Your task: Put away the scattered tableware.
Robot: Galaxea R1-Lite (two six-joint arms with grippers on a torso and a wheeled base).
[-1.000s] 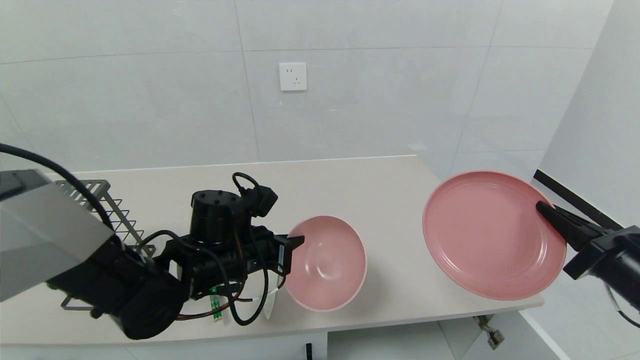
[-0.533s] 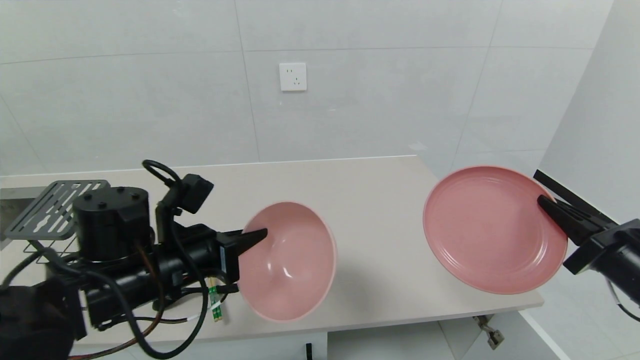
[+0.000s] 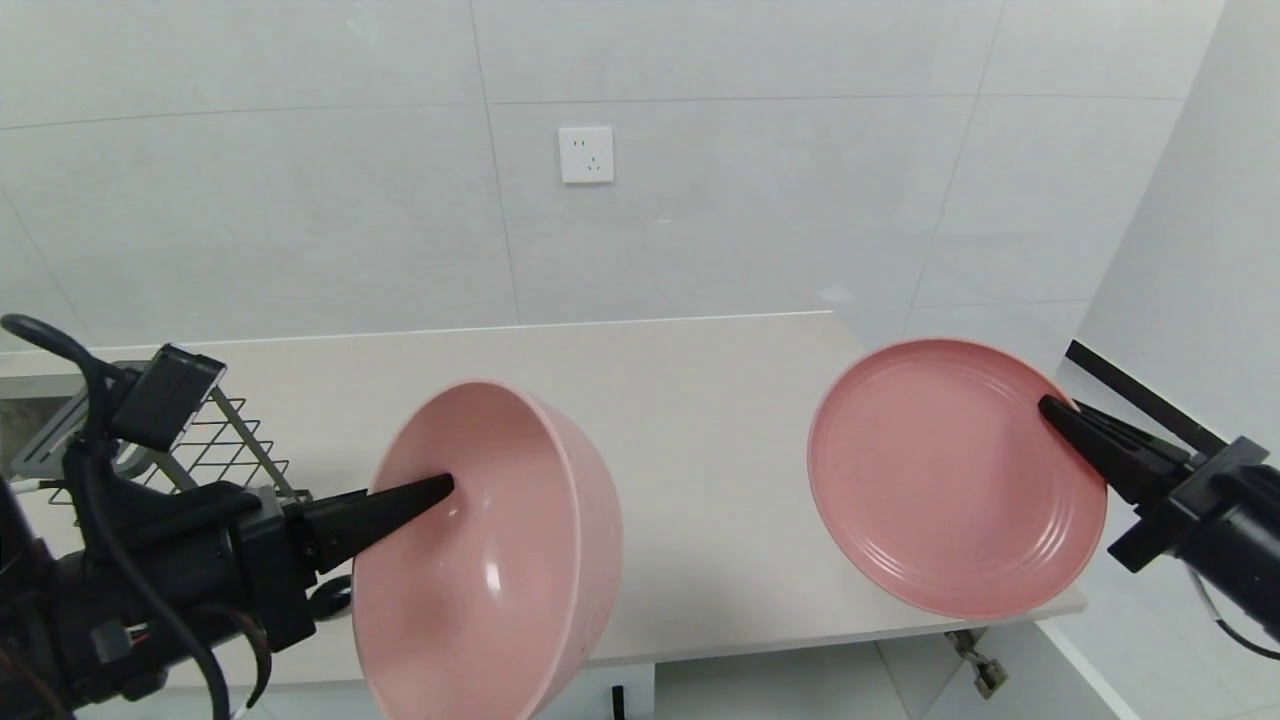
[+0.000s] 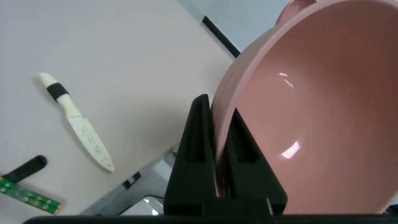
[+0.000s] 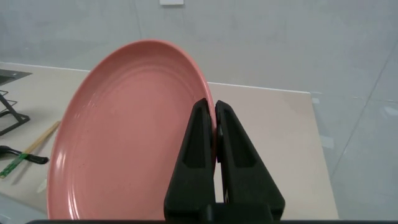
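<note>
A pink bowl [image 3: 480, 560] [image 4: 311, 106] hangs tilted on its side above the counter's front left, its opening facing left and toward the camera. My left gripper [image 3: 430, 488] [image 4: 214, 109] is shut on its rim, one finger inside the bowl. A pink plate [image 3: 940, 480] [image 5: 130, 130] is held tilted over the counter's right end, with my right gripper [image 3: 1050, 408] [image 5: 211, 109] shut on its far right rim. A white knife [image 4: 78, 127] with a black band lies on the counter below the bowl.
A grey wire dish rack [image 3: 215, 440] [image 5: 9, 115] stands at the counter's left. Chopsticks [image 5: 31, 149] and a green-patterned utensil [image 4: 28, 196] lie near the front edge. The beige counter [image 3: 700, 400] ends at the right under the plate. A tiled wall is behind.
My left arm has lifted the bowl off the counter, pulled it left and nearer, and tipped it on edge. The plate has shifted slightly left in my right gripper.
</note>
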